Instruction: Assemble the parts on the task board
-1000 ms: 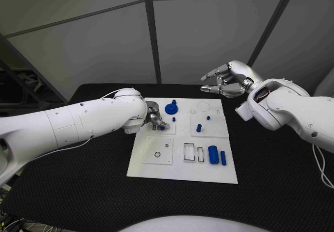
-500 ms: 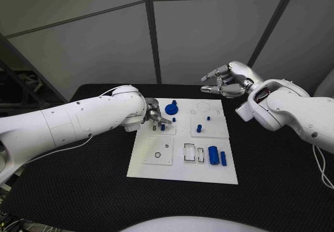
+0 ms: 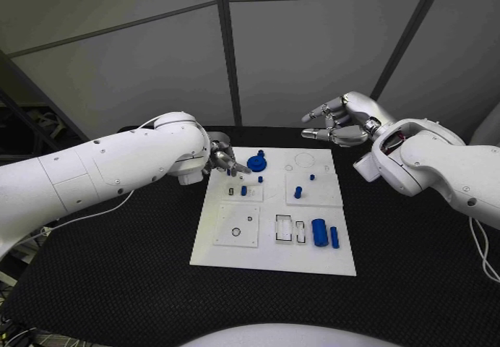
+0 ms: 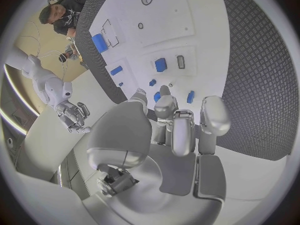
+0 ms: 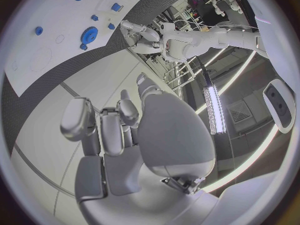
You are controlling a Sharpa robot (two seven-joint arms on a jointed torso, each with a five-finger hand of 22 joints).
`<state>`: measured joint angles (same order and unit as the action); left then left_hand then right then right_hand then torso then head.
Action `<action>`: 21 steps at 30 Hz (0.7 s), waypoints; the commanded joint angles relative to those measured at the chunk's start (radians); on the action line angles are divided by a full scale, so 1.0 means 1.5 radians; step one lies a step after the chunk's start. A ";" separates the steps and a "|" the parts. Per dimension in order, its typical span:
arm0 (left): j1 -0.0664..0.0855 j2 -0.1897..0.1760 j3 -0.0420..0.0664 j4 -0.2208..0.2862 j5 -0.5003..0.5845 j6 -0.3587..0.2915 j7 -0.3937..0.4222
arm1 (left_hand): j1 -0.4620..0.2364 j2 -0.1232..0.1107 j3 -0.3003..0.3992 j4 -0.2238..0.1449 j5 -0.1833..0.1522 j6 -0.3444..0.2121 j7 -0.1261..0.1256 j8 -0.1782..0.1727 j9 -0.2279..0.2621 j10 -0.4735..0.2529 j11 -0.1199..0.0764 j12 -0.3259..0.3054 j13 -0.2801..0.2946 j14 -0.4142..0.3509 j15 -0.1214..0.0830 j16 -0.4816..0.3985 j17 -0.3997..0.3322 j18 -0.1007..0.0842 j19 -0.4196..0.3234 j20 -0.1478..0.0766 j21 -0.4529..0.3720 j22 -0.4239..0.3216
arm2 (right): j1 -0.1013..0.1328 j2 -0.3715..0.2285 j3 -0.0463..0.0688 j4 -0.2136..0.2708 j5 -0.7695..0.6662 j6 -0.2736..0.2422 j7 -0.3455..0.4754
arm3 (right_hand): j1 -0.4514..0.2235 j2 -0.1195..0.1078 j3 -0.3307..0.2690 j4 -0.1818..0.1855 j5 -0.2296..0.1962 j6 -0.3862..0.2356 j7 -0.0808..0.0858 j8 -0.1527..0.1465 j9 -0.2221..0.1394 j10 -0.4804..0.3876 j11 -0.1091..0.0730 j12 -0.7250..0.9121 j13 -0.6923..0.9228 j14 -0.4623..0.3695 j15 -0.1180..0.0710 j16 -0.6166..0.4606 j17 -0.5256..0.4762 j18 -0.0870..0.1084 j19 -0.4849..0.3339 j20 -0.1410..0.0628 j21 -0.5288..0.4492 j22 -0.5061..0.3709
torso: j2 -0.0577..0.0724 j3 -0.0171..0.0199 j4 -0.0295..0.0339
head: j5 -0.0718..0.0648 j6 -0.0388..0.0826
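The white task board [image 3: 273,253] lies mid-table. My left hand [image 3: 222,160] hovers over its far left corner, fingers extended and holding nothing. A short blue part [image 3: 244,191] stands upright in the board's left plate, beside a small slot; the left wrist view shows this part [image 4: 160,64] ahead of the fingertips [image 4: 165,92]. A blue gear [image 3: 256,163] sits just right of the hand. My right hand [image 3: 339,123] hangs in the air beyond the board's far right corner, fingers loosely curved and apart, empty; its fingers [image 5: 103,122] show nothing between them.
A blue peg [image 3: 298,192] and one tiny blue part stand on the right plate. Two blue cylinders [image 3: 319,232] lie near the board's right front, beside empty rectangular slots [image 3: 283,227]. A plate with a round hole [image 3: 235,231] lies left front. Black matting [image 3: 125,289] surrounds the board.
My left hand moved away from the short blue part, which still stands in the left plate, and drew back toward the board's far left corner. The right hand has not moved.
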<state>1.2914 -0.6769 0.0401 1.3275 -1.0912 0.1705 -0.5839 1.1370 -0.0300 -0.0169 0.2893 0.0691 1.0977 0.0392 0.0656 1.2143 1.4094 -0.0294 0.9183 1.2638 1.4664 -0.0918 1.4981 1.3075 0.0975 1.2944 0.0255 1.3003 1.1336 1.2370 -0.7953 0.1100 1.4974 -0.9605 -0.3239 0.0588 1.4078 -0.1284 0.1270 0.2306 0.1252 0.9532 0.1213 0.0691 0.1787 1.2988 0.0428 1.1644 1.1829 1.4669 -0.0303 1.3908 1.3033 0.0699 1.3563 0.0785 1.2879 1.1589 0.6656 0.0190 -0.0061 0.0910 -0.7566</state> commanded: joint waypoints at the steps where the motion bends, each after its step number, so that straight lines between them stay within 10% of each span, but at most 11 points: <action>1: 0.009 0.005 0.003 -0.024 0.004 0.050 -0.018 | 0.021 0.007 -0.008 -0.001 0.006 -0.027 0.009 -0.004 -0.050 -0.008 0.008 -0.022 -0.012 0.053 0.009 -0.004 0.114 0.002 -0.006 0.005 -0.008 -0.008 | 0.001 0.000 0.001 0.000 0.002 0.003 0.005 | -0.006 0.001 -0.004 0.002 -0.001 0.002 0.001 -0.003 0.001 0.003 -0.003 -0.003 -0.001 0.025 -0.004 -0.003 -0.001 0.012 -0.004 -0.002 -0.003 -0.001 | -0.001 0.0001 0.0009 | 0.000 0.001; 7: 0.020 0.037 0.005 -0.109 0.004 0.061 0.000 | 0.040 0.019 -0.019 -0.002 0.009 -0.021 0.011 -0.002 -0.108 -0.006 0.010 -0.020 -0.013 0.054 0.012 -0.002 0.116 0.002 0.000 0.009 -0.008 -0.004 | 0.001 0.002 0.001 0.000 0.002 0.003 0.005 | -0.006 0.001 -0.004 0.002 -0.001 0.002 0.000 -0.003 0.001 0.003 -0.003 -0.002 0.000 0.025 -0.004 -0.004 -0.001 0.012 -0.004 -0.002 -0.004 -0.001 | 0.002 -0.0003 -0.0032 | 0.004 0.007; 21: 0.023 0.103 0.002 -0.241 0.003 0.088 0.020 | 0.036 0.022 -0.032 0.000 0.005 -0.004 0.008 0.002 -0.119 -0.003 0.008 -0.013 -0.011 0.055 0.010 0.001 0.119 0.002 0.004 0.009 -0.007 0.001 | 0.001 0.004 0.001 -0.001 0.002 0.003 0.004 | -0.006 0.001 -0.004 0.002 -0.001 0.002 0.000 -0.003 0.001 0.003 -0.003 -0.002 0.000 0.025 -0.004 -0.004 -0.001 0.012 -0.004 -0.002 -0.004 -0.001 | 0.004 -0.0010 -0.0022 | -0.001 0.010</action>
<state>1.3242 -0.5285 0.0437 0.9792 -1.0885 0.2716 -0.5758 1.1939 0.0014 -0.0608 0.2896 0.0770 1.0864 0.0500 0.0637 1.0364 1.3991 -0.0191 0.8936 1.2465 1.4653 -0.0802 1.4982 1.3074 0.1233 1.2967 0.0380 1.2921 1.1340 1.2370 -0.7905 0.1099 1.4953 -0.9605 -0.3234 0.0585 1.4078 -0.1285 0.1244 0.2333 0.1252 0.9532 0.1213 0.0692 0.1785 1.2988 0.0428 1.1644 1.1830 1.4669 -0.0303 1.3908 1.3034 0.0698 1.3563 0.0785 1.2880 1.1582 0.6709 0.0176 -0.0105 0.0903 -0.7416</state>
